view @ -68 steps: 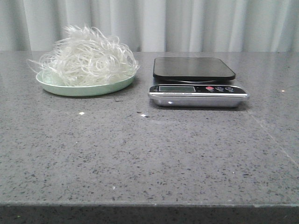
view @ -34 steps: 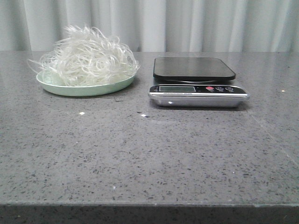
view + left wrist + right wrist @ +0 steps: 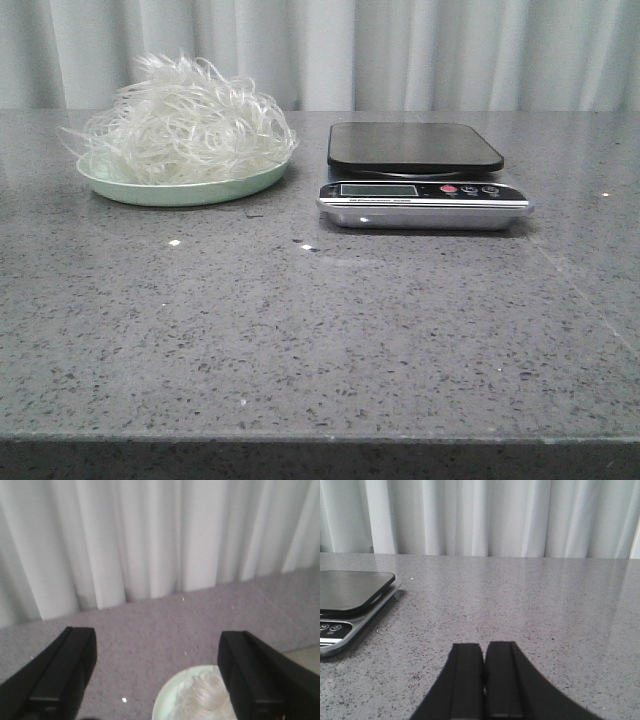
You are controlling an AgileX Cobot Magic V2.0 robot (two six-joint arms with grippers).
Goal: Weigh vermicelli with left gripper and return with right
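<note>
Nothing has shifted on the worktop since a second ago. At ten o'clock the vermicelli heaps on its plate, beside the scale for a short carry. It is a round tangle with no clear long axis. Left gripper is spread, still short of it; right gripper pressed together.

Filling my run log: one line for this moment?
vermicelli: on plate | scale: bare | left gripper: open | right gripper: shut, empty
</note>
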